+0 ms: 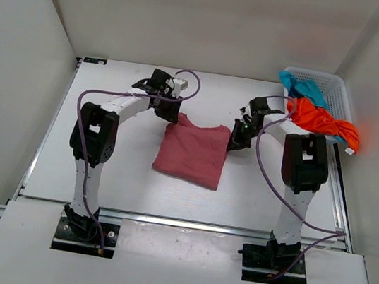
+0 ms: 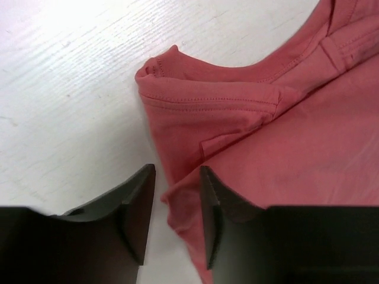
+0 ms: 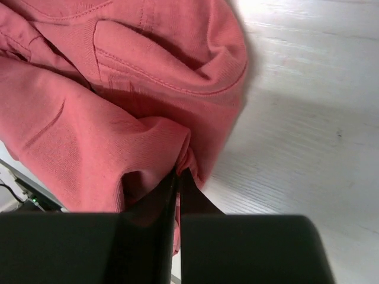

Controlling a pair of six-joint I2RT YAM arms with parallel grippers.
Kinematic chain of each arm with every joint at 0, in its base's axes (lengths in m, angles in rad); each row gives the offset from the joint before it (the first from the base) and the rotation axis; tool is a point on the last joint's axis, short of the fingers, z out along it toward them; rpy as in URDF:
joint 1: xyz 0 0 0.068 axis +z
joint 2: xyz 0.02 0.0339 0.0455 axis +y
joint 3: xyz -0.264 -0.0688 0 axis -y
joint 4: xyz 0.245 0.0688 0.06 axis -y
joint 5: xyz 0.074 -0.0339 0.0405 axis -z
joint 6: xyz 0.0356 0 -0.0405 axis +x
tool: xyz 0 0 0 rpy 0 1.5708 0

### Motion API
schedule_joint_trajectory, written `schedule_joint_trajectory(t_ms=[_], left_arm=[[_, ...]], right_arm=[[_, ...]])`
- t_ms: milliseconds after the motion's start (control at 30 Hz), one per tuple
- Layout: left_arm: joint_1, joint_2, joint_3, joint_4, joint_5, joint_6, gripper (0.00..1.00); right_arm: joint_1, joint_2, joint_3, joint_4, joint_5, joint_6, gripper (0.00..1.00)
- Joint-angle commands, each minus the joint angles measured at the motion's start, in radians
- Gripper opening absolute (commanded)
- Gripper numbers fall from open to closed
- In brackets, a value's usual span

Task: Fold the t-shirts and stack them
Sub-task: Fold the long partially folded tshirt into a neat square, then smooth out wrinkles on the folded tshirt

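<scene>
A rose-pink t-shirt [image 1: 191,156] lies partly folded mid-table. My left gripper [image 1: 167,112] sits at its far left corner. In the left wrist view its jaws [image 2: 177,201] stand apart, with the shirt's hem edge [image 2: 183,204] between the fingers and not pinched. My right gripper [image 1: 234,141] is at the shirt's right edge. The right wrist view shows it [image 3: 179,174] shut on a bunched fold of the pink cloth [image 3: 89,118]. An orange t-shirt [image 1: 321,122] and a teal-blue t-shirt [image 1: 304,88] hang over the basket's front rim.
A white lattice basket [image 1: 337,82] stands at the far right corner of the white table [image 1: 99,171]. Purple cables loop off both arms. White walls close in the back and both sides.
</scene>
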Motion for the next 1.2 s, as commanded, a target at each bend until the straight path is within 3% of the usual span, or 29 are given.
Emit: schedule_joint_trajectory(t_ms=[0,100,333,633,667,700,933,1167], left_arm=[[-0.004,0.013,0.021,0.023,0.032,-0.021,0.36],[0.001,0.014,0.029,0.032,0.022,-0.052,0.15],[0.0,-0.053,0.012,0.046,-0.021,-0.101,0.14],[-0.037,-0.086,-0.014,0.051,-0.049,-0.11,0.05],[-0.037,-0.084,-0.016,0.049,-0.049,-0.112,0.06],[-0.042,-0.076,-0.011,0.052,-0.04,-0.115,0.05],[-0.019,-0.098,0.001,0.046,-0.014,-0.113,0.24],[0.016,-0.128,-0.008,0.017,0.002,-0.103,0.51]], right_arm=[[0.0,-0.036,0.013,-0.012,-0.039,0.005,0.0],[-0.001,-0.047,0.01,-0.024,-0.091,0.012,0.0],[-0.016,-0.146,-0.109,-0.03,-0.238,0.044,0.0],[-0.009,-0.151,-0.332,0.131,-0.389,0.18,0.0],[-0.019,-0.147,-0.341,0.152,-0.363,0.188,0.01],[-0.024,-0.137,-0.349,0.169,-0.36,0.182,0.09],[-0.075,-0.224,-0.293,0.085,-0.231,0.11,0.32],[-0.07,-0.401,-0.309,-0.013,-0.041,0.079,0.45]])
